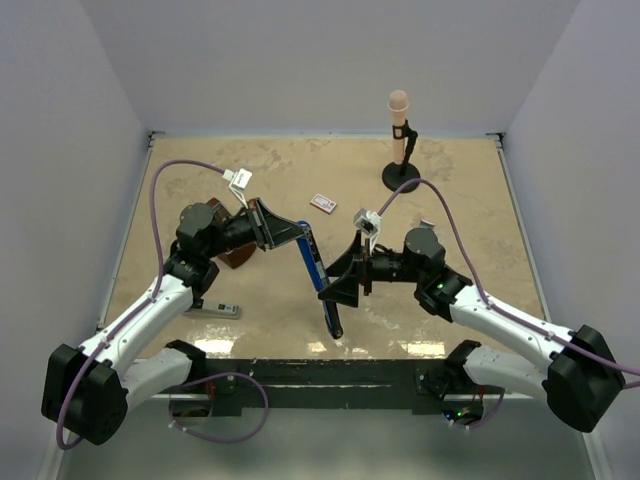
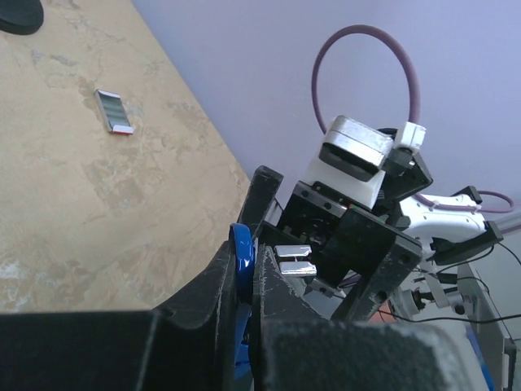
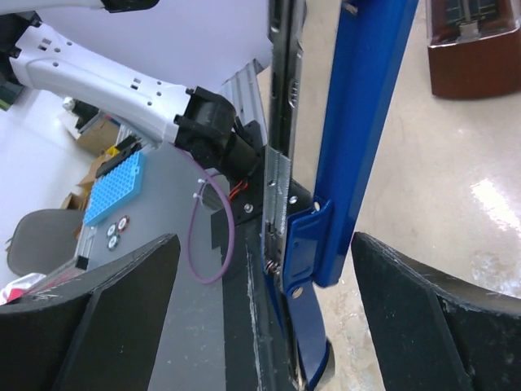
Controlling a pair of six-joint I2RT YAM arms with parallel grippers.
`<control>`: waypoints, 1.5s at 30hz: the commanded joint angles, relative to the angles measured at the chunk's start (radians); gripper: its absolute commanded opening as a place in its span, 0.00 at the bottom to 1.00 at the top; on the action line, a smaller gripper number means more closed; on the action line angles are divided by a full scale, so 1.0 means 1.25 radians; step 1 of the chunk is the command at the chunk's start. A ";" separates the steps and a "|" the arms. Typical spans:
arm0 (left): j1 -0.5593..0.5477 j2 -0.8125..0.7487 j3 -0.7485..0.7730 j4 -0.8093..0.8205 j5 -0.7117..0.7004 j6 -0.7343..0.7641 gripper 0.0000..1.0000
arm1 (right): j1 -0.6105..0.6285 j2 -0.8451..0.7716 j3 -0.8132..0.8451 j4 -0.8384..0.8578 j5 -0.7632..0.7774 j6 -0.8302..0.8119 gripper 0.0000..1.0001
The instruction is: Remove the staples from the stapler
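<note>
Blue plastic marks the stapler (image 1: 313, 262), which is clamped at its upper end by the tightly closed left gripper (image 1: 303, 236) and held tilted, with its lower end down near the front edge of the beige marbled table (image 1: 470, 210). In the right wrist view the stapler (image 3: 358, 122) is seen swung open, blue arm beside metal magazine. The staples (image 3: 275, 183) are seen as a ridged silvery strip lying in that magazine. The right gripper (image 1: 337, 284) is spread wide, one finger (image 3: 106, 301) on each side of the stapler, and nothing is gripped by it. A small red-and-white box (image 1: 323, 203) lies further back on the table, a microphone on a stand (image 1: 400, 130) is placed at the far edge, and a brown wooden box (image 3: 476, 45) stands under the left arm.
</note>
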 commanded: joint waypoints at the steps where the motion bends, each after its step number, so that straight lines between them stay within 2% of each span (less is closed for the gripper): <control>1: 0.000 -0.031 0.007 0.144 0.027 -0.060 0.00 | -0.004 0.003 -0.012 0.110 -0.066 0.017 0.88; 3: 0.000 -0.035 0.005 0.157 0.029 -0.063 0.00 | -0.004 0.005 -0.023 0.133 -0.068 0.025 0.82; 10: -0.001 -0.046 -0.010 0.199 0.040 -0.081 0.00 | -0.003 0.035 -0.050 0.227 -0.086 0.074 0.79; 14: 0.000 -0.047 -0.017 0.211 0.043 -0.082 0.00 | -0.003 0.040 -0.050 0.256 -0.090 0.092 0.61; 16: 0.000 -0.048 -0.025 0.225 0.047 -0.088 0.00 | -0.004 0.037 -0.059 0.295 -0.091 0.114 0.57; 18: 0.000 -0.051 -0.031 0.232 0.048 -0.088 0.00 | -0.004 0.036 -0.067 0.324 -0.092 0.139 0.56; 20: -0.001 -0.051 -0.041 0.246 0.051 -0.092 0.00 | -0.004 0.040 -0.073 0.352 -0.094 0.152 0.44; 23: 0.000 -0.048 -0.048 0.259 0.052 -0.096 0.00 | -0.004 0.049 -0.077 0.364 -0.101 0.159 0.18; 26: 0.000 -0.045 -0.047 0.258 0.052 -0.095 0.00 | -0.003 0.042 -0.081 0.349 -0.085 0.158 0.02; 28: -0.001 -0.035 -0.039 0.252 0.056 -0.087 0.00 | -0.004 0.036 -0.081 0.334 -0.065 0.154 0.00; 31: 0.000 -0.024 -0.017 0.215 0.057 -0.063 0.16 | -0.004 0.020 -0.078 0.287 -0.037 0.136 0.00; 32: 0.000 -0.024 -0.010 0.190 0.057 -0.054 0.27 | -0.003 0.014 -0.078 0.276 -0.032 0.131 0.00; 35: 0.001 -0.019 0.037 0.098 0.046 0.000 0.43 | -0.004 0.000 -0.085 0.229 -0.005 0.114 0.00; 38: 0.006 -0.011 0.087 0.035 0.037 0.042 0.50 | -0.005 -0.003 -0.096 0.199 0.012 0.103 0.00; 45: 0.027 0.017 0.139 0.008 0.051 0.035 0.60 | -0.007 -0.023 -0.119 0.138 0.059 0.092 0.00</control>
